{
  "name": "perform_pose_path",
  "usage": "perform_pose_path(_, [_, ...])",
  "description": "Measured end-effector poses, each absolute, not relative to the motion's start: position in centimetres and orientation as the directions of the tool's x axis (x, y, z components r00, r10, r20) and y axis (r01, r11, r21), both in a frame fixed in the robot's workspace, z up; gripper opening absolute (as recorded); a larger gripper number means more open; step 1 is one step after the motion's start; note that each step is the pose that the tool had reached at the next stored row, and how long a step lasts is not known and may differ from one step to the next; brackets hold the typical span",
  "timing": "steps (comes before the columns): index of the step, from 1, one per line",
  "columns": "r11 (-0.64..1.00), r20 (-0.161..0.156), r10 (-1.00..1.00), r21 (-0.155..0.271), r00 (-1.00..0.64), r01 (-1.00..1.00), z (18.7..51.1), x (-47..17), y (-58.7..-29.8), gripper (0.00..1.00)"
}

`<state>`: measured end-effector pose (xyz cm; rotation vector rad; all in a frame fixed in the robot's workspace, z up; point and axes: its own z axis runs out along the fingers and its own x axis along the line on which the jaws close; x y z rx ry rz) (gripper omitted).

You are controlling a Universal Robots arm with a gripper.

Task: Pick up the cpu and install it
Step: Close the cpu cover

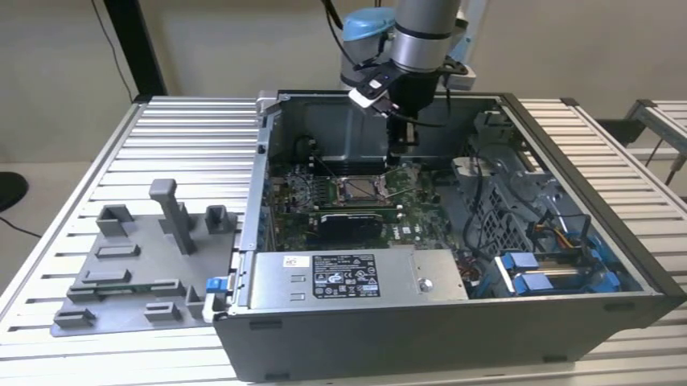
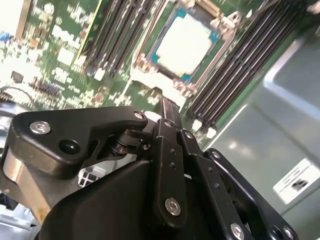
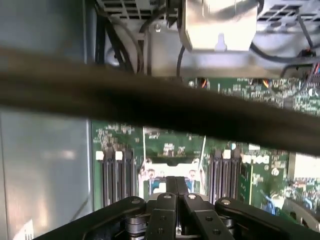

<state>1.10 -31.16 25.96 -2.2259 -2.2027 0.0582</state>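
The gripper is hovering inside the computer case, jaws pinched together on nothing — the cpu is lying in the motherboard socket, just nearer and toward the exterior view's left.

Table: ribbed pale metal slats, under the case and the tray.
Computer case: dark grey, lying flat, side panel off, inside open upward.
Power supply box: grey with a white label, in the case's near corner toward the exterior view's left.
Motherboard: green, flat on the case floor.
Memory slots: long black rows on both sides of the socket frame.
Blue brackets: inside the case, toward the exterior view's right, wires just beside.
Tray: grey, moulded holders and one tall upright post, just beside the case.
Cable: dark, blurred, stretched across the first wrist view.
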Motion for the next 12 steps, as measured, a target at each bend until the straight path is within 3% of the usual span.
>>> perform_pose_path(12, [-0.011, -0.019, 1.0, -0.063, 0.009, 0.998, 25.9, 5.8, -31.4, 0.0])
